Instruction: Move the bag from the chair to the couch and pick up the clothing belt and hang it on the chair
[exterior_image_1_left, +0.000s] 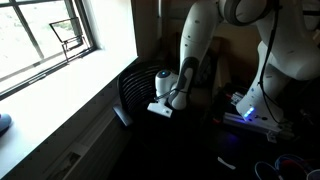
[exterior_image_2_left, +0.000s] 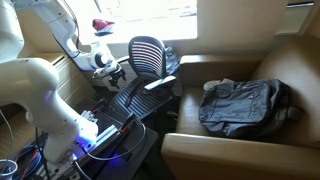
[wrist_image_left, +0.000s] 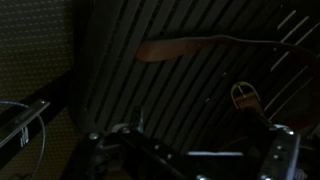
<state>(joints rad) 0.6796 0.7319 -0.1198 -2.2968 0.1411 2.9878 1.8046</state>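
The dark bag (exterior_image_2_left: 245, 105) lies slumped on the seat of the brown couch (exterior_image_2_left: 290, 60). Left of the couch stands the black slatted chair (exterior_image_2_left: 148, 52), seen dimly below the window in an exterior view (exterior_image_1_left: 135, 85). My gripper (exterior_image_2_left: 112, 72) hovers at the chair's left side, well above its seat, open and holding nothing (exterior_image_1_left: 165, 105). In the wrist view the clothing belt (wrist_image_left: 200, 45) shows as a thin brownish strap lying across the chair's slats, its metal buckle (wrist_image_left: 243, 95) to the right. The gripper (wrist_image_left: 200, 160) is below it, jaws wide apart.
A bright window (exterior_image_1_left: 40, 40) with a wide sill runs along the wall behind the chair. A red object (exterior_image_2_left: 102, 24) sits on the sill. The robot's base with a blue light (exterior_image_2_left: 95, 140) and loose cables (exterior_image_2_left: 20, 160) crowd the table beside the chair.
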